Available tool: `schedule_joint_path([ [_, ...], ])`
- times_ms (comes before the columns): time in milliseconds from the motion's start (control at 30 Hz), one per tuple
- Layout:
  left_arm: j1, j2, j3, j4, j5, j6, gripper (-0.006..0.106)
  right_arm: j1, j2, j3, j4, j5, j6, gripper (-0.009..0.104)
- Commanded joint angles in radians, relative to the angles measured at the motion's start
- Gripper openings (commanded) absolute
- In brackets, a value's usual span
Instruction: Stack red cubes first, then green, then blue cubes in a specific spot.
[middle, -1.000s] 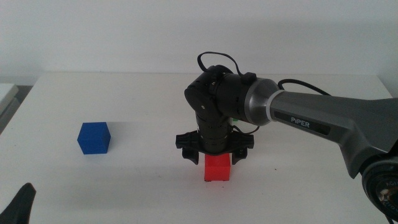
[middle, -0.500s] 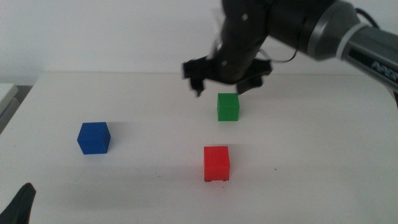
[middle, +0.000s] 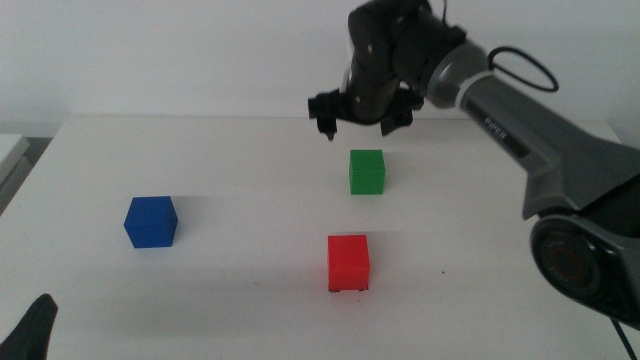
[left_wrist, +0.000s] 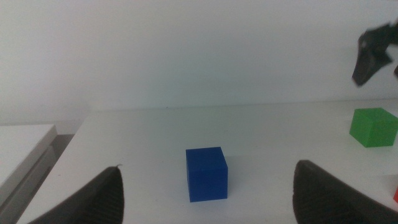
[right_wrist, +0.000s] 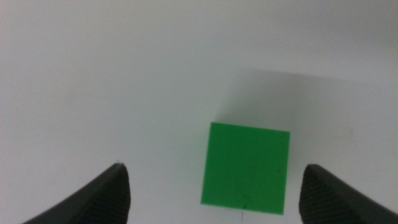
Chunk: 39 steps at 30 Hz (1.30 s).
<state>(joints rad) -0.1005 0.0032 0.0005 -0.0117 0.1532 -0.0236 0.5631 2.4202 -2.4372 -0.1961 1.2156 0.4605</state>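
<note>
Right gripper (middle: 362, 113) spread wide (empty), hovering above green cube (middle: 367, 171), not touching.

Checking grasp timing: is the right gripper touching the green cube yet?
Apart. The middle view shows the right gripper open in the air above the green cube, bare wall and table between them; right wrist view shows both jaws clear of it.
</note>
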Motion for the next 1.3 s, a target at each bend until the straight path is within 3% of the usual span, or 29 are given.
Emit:
schedule_joint_path([
  [0, 0.003, -0.003, -0.001, -0.003, -0.008, 0.001, 0.091, -0.016, 0.032, -0.017, -0.019, 0.006, -0.004, 0.085],
  [133, 0.003, -0.003, -0.001, -0.003, -0.008, 0.001, 0.091, -0.025, 0.068, -0.017, -0.05, 0.006, 0.022, 0.085],
  [533, 0.003, -0.003, -0.001, -0.003, -0.008, 0.001, 0.091, -0.031, 0.124, -0.017, -0.061, 0.006, 0.036, 0.084],
  [967, 0.003, -0.003, -0.001, -0.003, -0.008, 0.001, 0.091, -0.035, 0.14, -0.017, -0.059, 0.006, 0.043, 0.064],
  [1133, 0.003, -0.003, -0.001, -0.003, -0.008, 0.001, 0.091, -0.035, 0.14, -0.017, -0.059, -0.027, 0.043, 0.047],
  [1267, 0.003, -0.003, -0.001, -0.003, -0.008, 0.001, 0.091, -0.035, 0.14, -0.017, -0.061, -0.044, 0.043, 0.022],
])
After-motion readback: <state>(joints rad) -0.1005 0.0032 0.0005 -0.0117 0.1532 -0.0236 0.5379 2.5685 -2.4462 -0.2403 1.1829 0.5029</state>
